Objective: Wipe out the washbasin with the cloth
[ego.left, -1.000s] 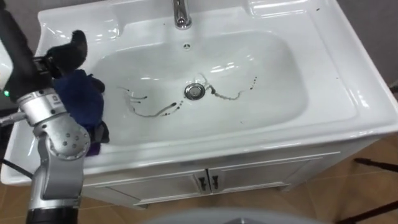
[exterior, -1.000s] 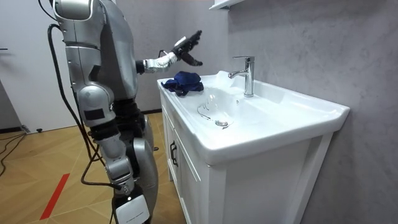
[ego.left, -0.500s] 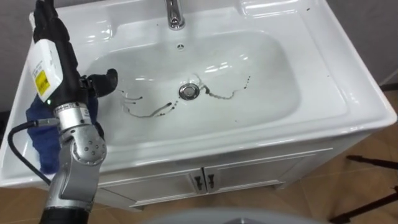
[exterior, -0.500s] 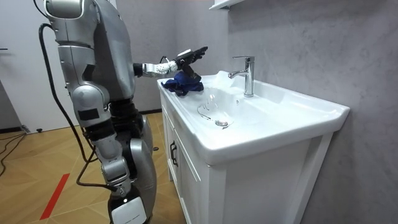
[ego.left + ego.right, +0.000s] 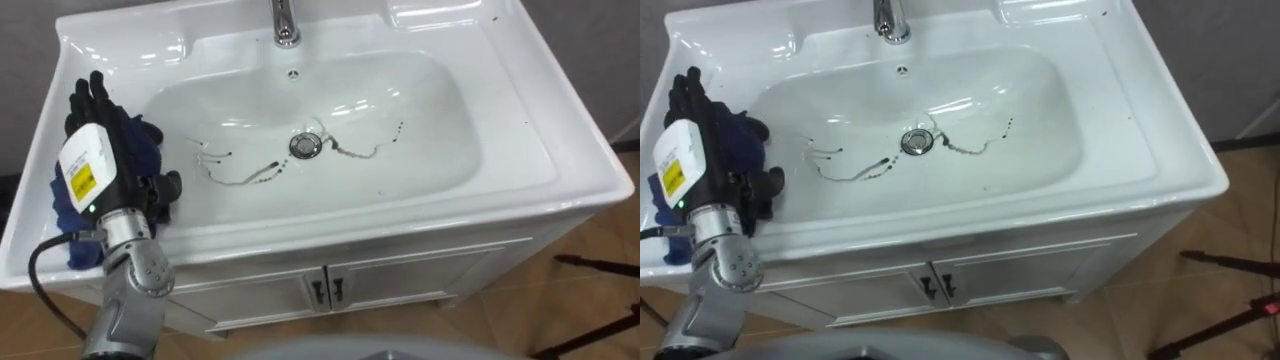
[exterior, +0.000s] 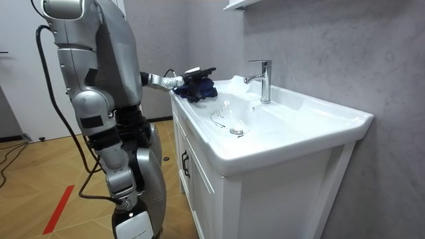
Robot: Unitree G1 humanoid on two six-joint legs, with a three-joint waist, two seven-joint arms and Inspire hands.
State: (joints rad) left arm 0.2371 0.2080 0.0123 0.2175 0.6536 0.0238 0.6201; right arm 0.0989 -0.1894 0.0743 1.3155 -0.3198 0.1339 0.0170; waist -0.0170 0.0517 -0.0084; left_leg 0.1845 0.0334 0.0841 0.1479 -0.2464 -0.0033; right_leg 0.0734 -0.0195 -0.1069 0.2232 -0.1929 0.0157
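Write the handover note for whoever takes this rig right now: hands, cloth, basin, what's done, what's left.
Left hand: open, fingers straight, lying flat on the blue cloth; no grip on it.
Cloth: bunched on the left rim of the basin, outside the bowl.
Basin: dark streaks run on both sides of the drain; the bowl looks unwiped.
Done: hand placed on the cloth.
Left: take hold of the cloth, bring it into the bowl, wipe off the streaks.

Left hand (image 5: 695, 140) w/ straight fingers on blue cloth (image 5: 742, 138), basin (image 5: 1120, 90) rim L of drain (image 5: 917, 141). Dark streaks (image 5: 855, 172) both sides of drain.
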